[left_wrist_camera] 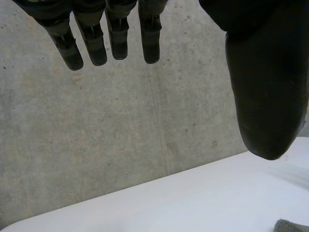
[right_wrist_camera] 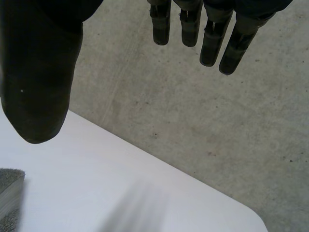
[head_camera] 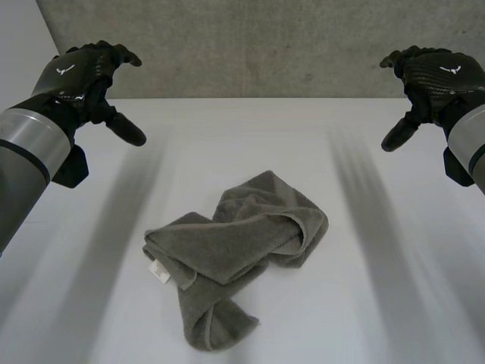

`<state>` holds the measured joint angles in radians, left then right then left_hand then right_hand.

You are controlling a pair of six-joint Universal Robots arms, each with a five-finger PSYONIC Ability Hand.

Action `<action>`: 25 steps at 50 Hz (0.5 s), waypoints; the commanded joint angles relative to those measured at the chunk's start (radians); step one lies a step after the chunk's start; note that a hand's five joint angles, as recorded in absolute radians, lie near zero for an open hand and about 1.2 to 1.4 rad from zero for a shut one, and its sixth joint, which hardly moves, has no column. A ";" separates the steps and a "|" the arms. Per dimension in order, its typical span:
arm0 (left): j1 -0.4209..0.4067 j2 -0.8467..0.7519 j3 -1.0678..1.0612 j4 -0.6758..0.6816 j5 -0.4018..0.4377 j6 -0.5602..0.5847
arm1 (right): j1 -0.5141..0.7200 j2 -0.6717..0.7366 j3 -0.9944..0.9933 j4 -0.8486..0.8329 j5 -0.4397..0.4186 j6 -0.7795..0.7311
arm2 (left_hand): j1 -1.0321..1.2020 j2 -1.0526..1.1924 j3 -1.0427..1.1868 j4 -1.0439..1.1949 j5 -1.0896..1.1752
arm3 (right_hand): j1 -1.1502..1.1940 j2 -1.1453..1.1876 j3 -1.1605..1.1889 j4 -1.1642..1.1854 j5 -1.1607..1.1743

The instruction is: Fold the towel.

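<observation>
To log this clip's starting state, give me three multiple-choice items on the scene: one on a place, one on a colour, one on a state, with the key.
1. Where does the towel lie?
A) bunched up near the middle of the table
B) hanging over the table's edge
C) folded flat at a far corner

2. What colour is the towel?
A) white
B) grey
C) red

3. How are the left robot hand and the right robot hand?
A) both shut on the towel
B) one pinching a towel corner
C) both open, off the towel

Key:
1 A, it sits crumpled mid-table.
2 B, it is grey against the white top.
3 C, the fingers hang relaxed in each wrist view and hold nothing.
</observation>
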<state>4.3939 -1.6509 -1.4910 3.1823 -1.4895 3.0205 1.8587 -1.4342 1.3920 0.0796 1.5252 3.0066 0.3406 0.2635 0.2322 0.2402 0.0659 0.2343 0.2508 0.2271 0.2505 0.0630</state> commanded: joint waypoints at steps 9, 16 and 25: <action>-0.148 -0.062 -0.058 0.105 -0.196 0.038 | 0.024 -0.002 0.176 -0.188 -0.077 0.075 | 0.034 0.111 -0.058 -0.066 0.134 | 0.059 0.043 -0.053 -0.076 0.056; -0.042 -0.022 -0.012 0.028 -0.056 0.011 | 0.006 0.000 0.045 -0.049 -0.021 0.021 | 0.000 0.023 -0.015 -0.017 0.032 | -0.012 -0.020 -0.014 -0.020 -0.015; -0.148 -0.084 -0.026 0.050 -0.193 0.037 | 0.024 0.026 0.105 -0.009 -0.082 0.083 | -0.007 0.070 -0.058 -0.066 0.093 | -0.060 -0.076 -0.053 -0.076 -0.063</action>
<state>4.3610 -1.6671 -1.5013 3.2041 -1.5328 3.0290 1.8635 -1.4349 1.4274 0.0421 1.5089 3.0231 0.3406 0.2674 0.2322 0.2402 0.0916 0.2375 0.2509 0.2271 0.2505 0.0633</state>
